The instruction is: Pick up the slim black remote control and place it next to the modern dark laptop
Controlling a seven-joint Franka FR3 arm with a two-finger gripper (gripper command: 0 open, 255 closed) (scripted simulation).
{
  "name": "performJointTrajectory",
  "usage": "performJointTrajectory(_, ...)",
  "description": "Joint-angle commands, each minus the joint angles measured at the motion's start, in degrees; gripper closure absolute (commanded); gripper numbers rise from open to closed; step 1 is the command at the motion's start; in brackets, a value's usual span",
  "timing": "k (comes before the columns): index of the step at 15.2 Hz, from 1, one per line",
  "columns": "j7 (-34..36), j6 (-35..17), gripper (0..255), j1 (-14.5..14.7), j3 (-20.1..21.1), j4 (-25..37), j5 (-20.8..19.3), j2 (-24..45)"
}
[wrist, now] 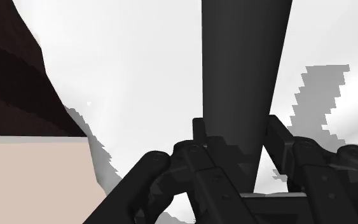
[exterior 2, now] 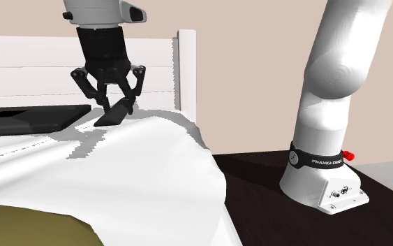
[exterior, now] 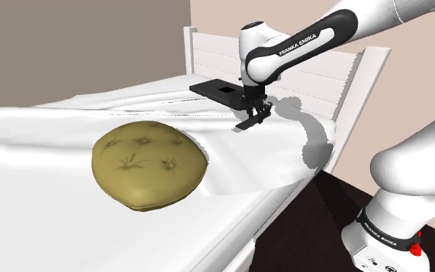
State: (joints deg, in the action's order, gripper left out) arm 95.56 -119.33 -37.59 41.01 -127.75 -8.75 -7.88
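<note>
My black gripper (exterior: 256,110) is shut on the slim black remote (exterior: 247,124), which hangs tilted with its low end close to the white bed sheet (exterior: 69,127). In the second exterior view the gripper (exterior 2: 118,103) clasps the remote (exterior 2: 114,114) near its upper end. The dark laptop (exterior: 218,90) lies flat on the bed just beyond the gripper, toward the headboard, and reaches the second exterior view's left edge (exterior 2: 27,117). In the wrist view the remote (wrist: 244,70) runs out between the gripper (wrist: 240,130) fingers (wrist: 199,132).
An olive round cushion (exterior: 147,164) lies on the bed at the shoulder view's left. A white headboard (exterior: 208,50) stands behind the laptop. The bed edge (exterior 2: 209,161) drops to a dark floor (exterior 2: 271,216), where the arm's base (exterior 2: 324,182) stands.
</note>
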Motion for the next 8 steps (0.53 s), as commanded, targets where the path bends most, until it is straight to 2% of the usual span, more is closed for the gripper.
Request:
performJointTrajectory(1,-1.42,-0.09,255,-1.36,-1.03,1.73,-1.72,1.94)
performJointTrajectory(8,-5.93,-0.14,255,-5.45,-4.67,9.27,-7.92,10.31)
